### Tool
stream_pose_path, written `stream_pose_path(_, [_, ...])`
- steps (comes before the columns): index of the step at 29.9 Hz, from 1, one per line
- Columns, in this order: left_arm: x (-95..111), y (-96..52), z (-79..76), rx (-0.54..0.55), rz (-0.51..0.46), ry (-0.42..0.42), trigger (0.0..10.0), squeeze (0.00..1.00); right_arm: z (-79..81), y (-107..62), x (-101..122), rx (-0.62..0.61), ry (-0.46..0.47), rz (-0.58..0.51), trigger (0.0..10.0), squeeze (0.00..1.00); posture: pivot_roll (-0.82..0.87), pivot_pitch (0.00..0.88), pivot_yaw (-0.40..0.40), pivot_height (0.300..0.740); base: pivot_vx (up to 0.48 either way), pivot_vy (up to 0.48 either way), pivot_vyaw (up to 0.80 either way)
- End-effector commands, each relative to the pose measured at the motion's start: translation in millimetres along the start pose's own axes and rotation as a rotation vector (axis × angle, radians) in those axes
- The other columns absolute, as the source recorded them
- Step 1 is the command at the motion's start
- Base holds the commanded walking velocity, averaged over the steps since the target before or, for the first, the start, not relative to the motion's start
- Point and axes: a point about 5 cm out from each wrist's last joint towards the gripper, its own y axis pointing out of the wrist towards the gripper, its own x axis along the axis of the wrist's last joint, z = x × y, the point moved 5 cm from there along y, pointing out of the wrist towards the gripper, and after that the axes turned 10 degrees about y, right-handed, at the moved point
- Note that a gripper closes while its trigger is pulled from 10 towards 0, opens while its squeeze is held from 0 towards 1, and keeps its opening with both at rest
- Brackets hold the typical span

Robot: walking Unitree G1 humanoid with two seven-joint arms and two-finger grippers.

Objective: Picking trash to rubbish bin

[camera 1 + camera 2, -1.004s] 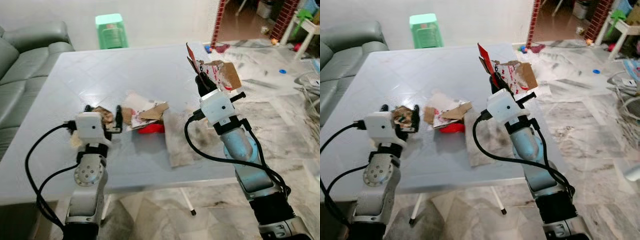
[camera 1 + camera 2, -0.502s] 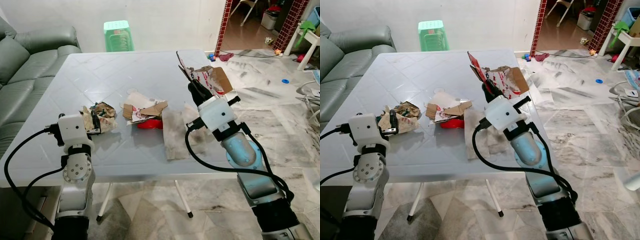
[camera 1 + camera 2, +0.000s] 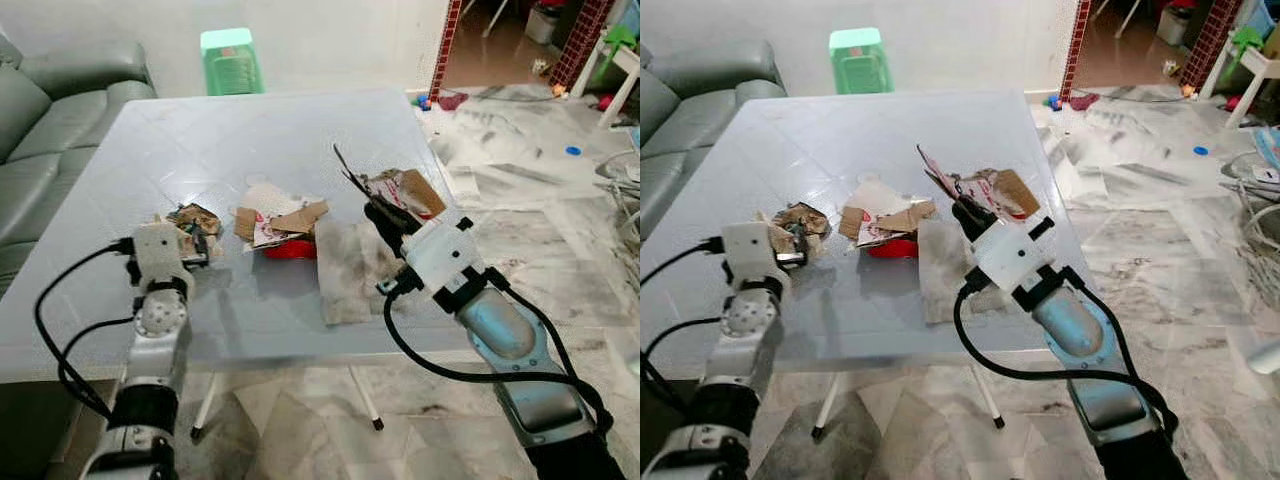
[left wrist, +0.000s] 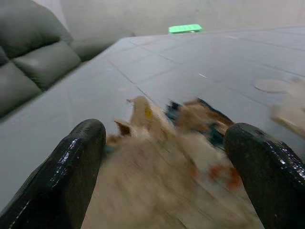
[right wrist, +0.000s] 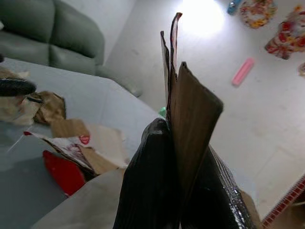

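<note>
A crumpled brown paper wad (image 3: 190, 217) lies on the grey table (image 3: 250, 130) at my left. My left gripper (image 4: 164, 162) stands open with the wad (image 4: 181, 143) between its two black fingers (image 4: 78, 157). My right gripper (image 3: 378, 208) is shut on a torn red-and-brown cardboard piece (image 3: 405, 188), held tilted well above the table's right side. In the right wrist view the cardboard (image 5: 190, 114) stands edge-on between the fingers (image 5: 152, 181). More torn cardboard and a red scrap (image 3: 285, 225) lie in a pile mid-table.
A stained grey cloth (image 3: 345, 265) lies flat beside the pile, under my right gripper. A grey sofa (image 3: 50, 100) runs along the table's left side, with a green stool (image 3: 228, 58) behind the table. Littered marble floor (image 3: 520, 170) lies to the right.
The camera has shifted. My right arm has come down and back toward me with the cardboard, now over the cloth. The left gripper still straddles the paper wad.
</note>
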Motion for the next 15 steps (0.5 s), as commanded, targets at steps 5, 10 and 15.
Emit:
stream_pose_path(5, [-11.4, 8.0, 14.1, 0.036, 0.063, 0.010, 10.0, 0.00, 5.5, -1.9, 9.6, 0.028, -0.003, -0.020, 10.0, 0.00, -0.10, 0.116, 0.037, 0.740, 0.000, 0.000, 0.00])
stream_pose_path(10, [-27.1, 4.7, -18.2, -0.149, 0.133, -0.035, 0.0, 0.00, 6.3, -1.3, 10.3, 0.033, -0.003, -0.014, 10.0, 0.00, -0.10, 0.118, 0.036, 0.740, 0.000, 0.000, 0.00])
stream_pose_path(15, [-29.6, 4.3, -18.1, -0.136, 0.136, -0.035, 0.0, 0.00, 8.1, -0.9, 10.4, 0.048, 0.008, -0.009, 10.0, 0.00, -0.10, 0.115, 0.034, 0.740, 0.000, 0.000, 0.00])
